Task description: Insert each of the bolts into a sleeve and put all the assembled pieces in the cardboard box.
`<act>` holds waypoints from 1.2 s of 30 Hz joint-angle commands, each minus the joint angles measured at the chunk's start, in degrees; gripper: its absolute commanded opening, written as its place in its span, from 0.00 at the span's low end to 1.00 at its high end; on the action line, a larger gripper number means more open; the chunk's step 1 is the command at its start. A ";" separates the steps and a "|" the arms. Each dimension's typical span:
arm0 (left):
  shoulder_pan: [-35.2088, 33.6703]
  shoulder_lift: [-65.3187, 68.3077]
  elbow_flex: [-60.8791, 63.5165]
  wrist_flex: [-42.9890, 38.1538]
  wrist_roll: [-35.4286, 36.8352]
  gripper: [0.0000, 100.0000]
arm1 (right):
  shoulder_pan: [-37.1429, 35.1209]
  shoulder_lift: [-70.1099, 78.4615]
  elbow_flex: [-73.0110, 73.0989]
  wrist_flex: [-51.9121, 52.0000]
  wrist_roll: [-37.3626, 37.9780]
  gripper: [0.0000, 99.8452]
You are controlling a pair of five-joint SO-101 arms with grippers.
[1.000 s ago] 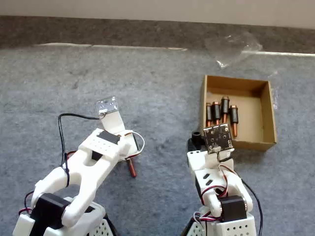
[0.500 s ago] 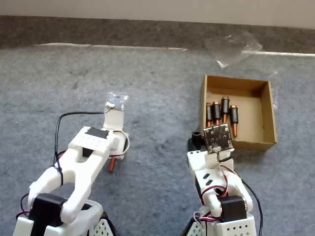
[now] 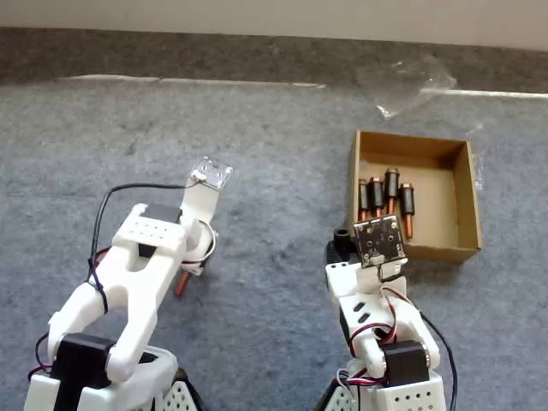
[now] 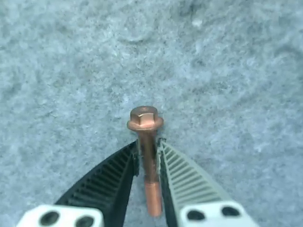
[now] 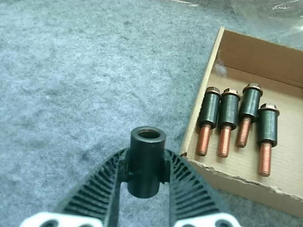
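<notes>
While I watch through the wrist cameras, my left gripper is closed narrow on a copper-coloured flange bolt. It pinches the shank between one black finger and one pale one. The hex head pokes out past the fingertips, and the threaded end runs back toward the wrist. From above, the bolt's reddish end shows under the left arm, over the grey felt-like table cover and well apart from the box. My right gripper clamps a black sleeve, its open bore facing the wrist camera. It sits just beside the near left corner of the cardboard box. Inside the box, four assembled pieces lie side by side, each a bolt wearing a black sleeve, heads toward the far wall. A clear plastic bag lies beyond the box.
</notes>
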 commanded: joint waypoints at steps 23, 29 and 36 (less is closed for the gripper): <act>-0.57 0.22 -7.16 6.24 0.79 0.13 | 0.57 -0.57 -1.01 -2.24 0.70 0.00; -0.57 0.22 -7.16 5.01 0.79 0.13 | 0.57 -0.57 -1.01 -2.24 0.70 0.00; -0.75 8.31 -11.12 5.01 0.88 0.13 | 0.57 -0.57 -1.01 -2.24 0.70 0.00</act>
